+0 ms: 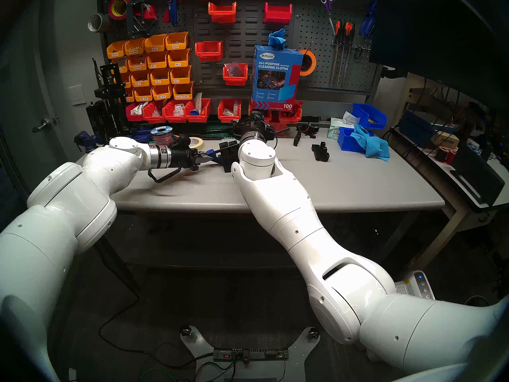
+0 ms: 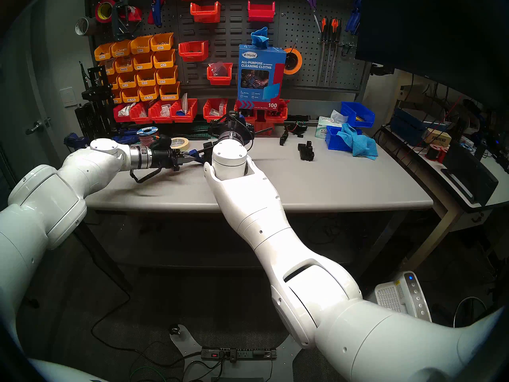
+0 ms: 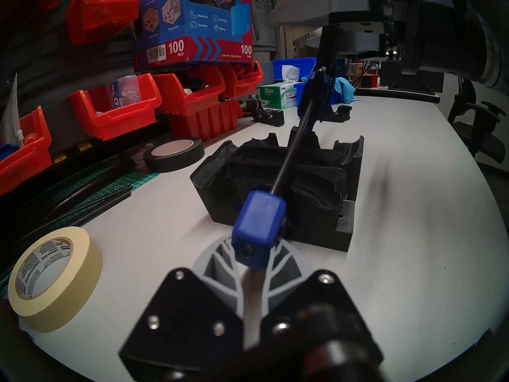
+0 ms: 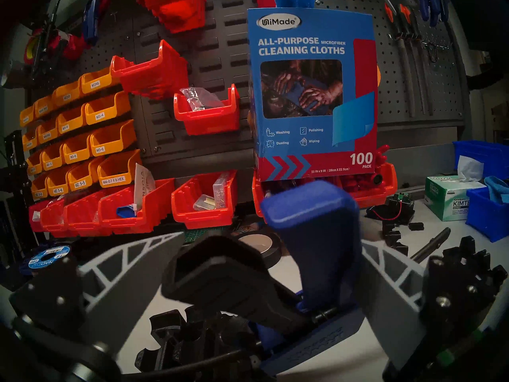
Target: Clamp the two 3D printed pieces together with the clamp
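The left gripper [image 3: 252,265] pinches the clamp [image 3: 257,221] at its blue end over the two 3D printed pieces [image 3: 278,185] — masking tape [image 3: 53,276] nearby; the right gripper [image 4: 264,285] straddles the handle, fingers spread wide.

both white arms are stretched out over the grey workbench [image 1: 344,185]. left gripper [image 1: 202,159] comes in from the left, pinched shut on the blue end of the clamp [image 1: 210,154], whose thin black bar runs toward the right arm. the black 3d printed pieces [image 1: 228,152] sit right there, half hidden behind the right arm's wrist. the right gripper itself is blocked by its own wrist, can't see the fingers. further right on the table there's another black stepped part [image 1: 321,152], a blue bin [image 1: 347,137] with a blue cloth [image 1: 376,145] draped out of it, and a roll of masking tape [image 1: 197,143] back near the left gripper.
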### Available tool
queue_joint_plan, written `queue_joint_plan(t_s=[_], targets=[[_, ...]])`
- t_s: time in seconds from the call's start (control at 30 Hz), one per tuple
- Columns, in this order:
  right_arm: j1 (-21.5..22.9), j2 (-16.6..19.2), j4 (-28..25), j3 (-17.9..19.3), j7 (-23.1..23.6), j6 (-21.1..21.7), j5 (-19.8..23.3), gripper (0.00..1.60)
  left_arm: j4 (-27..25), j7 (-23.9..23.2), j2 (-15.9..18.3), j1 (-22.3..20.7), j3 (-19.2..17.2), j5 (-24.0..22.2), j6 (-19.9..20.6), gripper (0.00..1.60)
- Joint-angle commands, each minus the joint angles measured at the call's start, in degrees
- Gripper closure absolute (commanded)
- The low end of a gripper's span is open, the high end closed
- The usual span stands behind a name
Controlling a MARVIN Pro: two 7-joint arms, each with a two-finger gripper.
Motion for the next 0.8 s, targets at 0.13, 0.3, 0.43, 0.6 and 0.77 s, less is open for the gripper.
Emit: queue_joint_plan(t_s=[0.13,0.3,0.43,0.6,0.77], targets=[[1.7,-0.9,-0.9,-0.5,0.1,0.0,-0.3,0.0,-0.7,-0.4,-1.0,-0.9,-0.2,-0.1,0.0,1.6],[1.8,-0.7,-0.9,-0.4,0.0,-0.1,-0.5,0.0,-0.7,-0.5,-1.0,-0.9,-0.2,-0.1,0.1,1.6],[2.3,-0.6,-1.2,-0.3,-0.2,-0.3,-0.7,0.0,-0.8,-0.5,-1.1,-0.9,-0.2,-0.1,0.2,1.6],[2.8,-0.5,-1.4,-0.3,-0.2,-0.5,-1.0,0.0,-0.8,-0.5,-1.1,-0.9,-0.2,-0.1,0.3,1.6],[3.2,-0.4,-1.5,-0.3,-0.3,-0.7,-1.3,0.0,-0.8,-0.6,-1.1,-0.9,-0.3,-0.1,0.3,1.6]])
